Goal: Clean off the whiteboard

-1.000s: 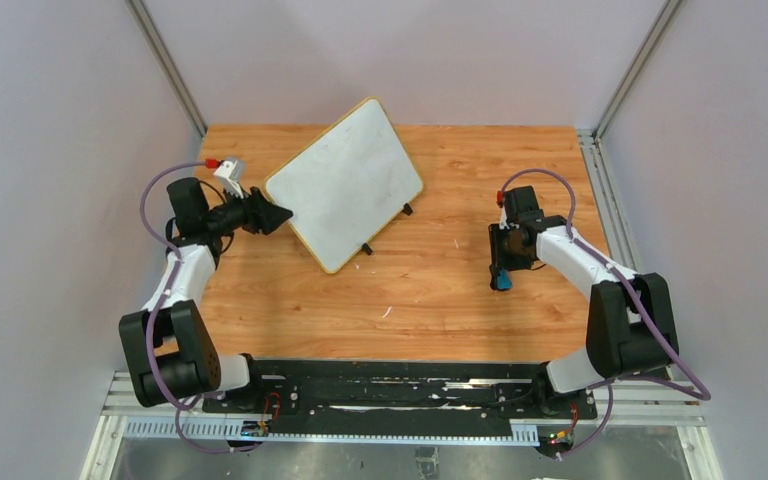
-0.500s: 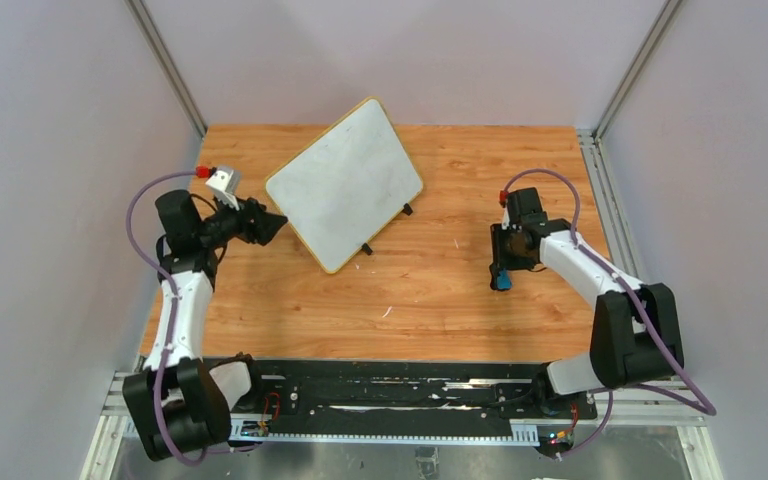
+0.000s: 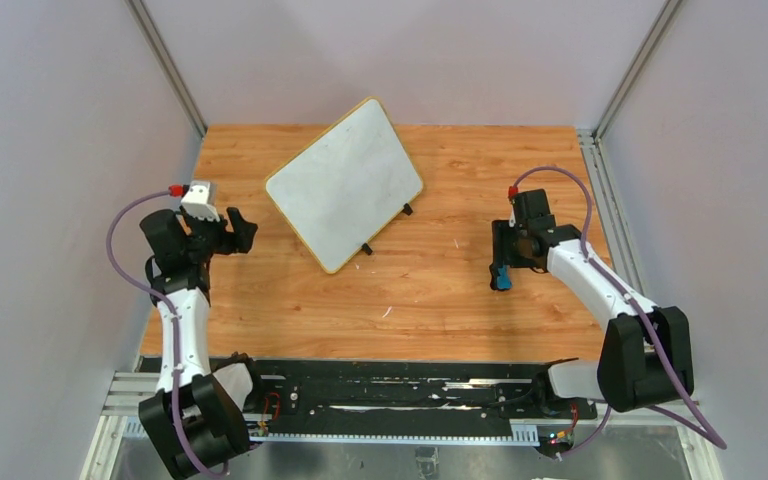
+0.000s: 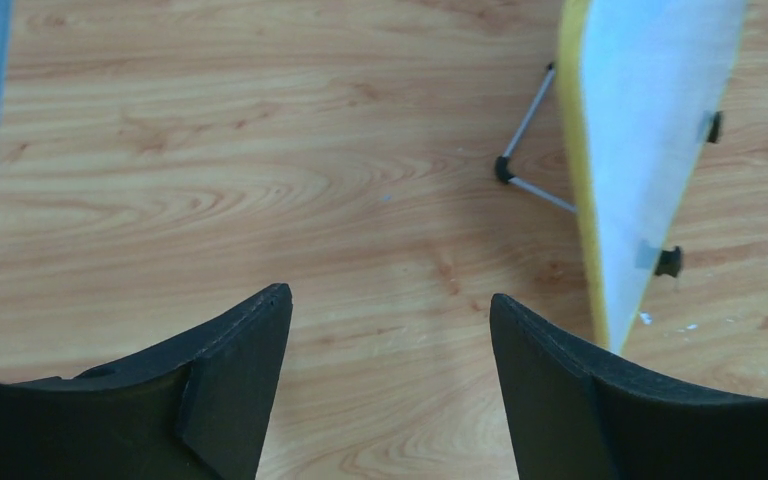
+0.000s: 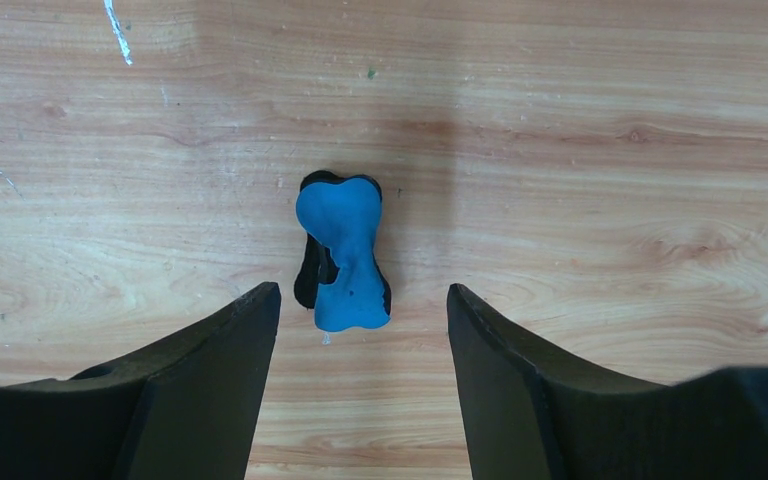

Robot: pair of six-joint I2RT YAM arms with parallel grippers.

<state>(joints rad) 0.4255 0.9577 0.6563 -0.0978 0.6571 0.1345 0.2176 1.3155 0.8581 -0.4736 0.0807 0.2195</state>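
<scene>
The whiteboard point(image 3: 345, 185) is white with a thin yellow frame and stands tilted at the back middle of the wooden table. Its edge and white face show at the right of the left wrist view point(image 4: 650, 130). My left gripper point(image 3: 243, 232) is open and empty, left of the board and apart from it; it also shows in the left wrist view point(image 4: 388, 295). A small blue eraser point(image 3: 501, 281) lies on the table at the right. My right gripper point(image 3: 506, 263) is open just behind it. In the right wrist view the eraser point(image 5: 345, 250) lies just ahead of the open fingertips point(image 5: 362, 290), untouched.
A thin metal stand leg point(image 4: 530, 110) and small black feet point(image 4: 668, 262) stick out from the board. Grey walls close in the table point(image 3: 430, 300) at the left, back and right. A black rail point(image 3: 390, 385) runs along the near edge.
My left gripper has drawn back leftward and toward me, away from the whiteboard's left corner. My right arm shifted slightly right; the eraser stayed where it was.
</scene>
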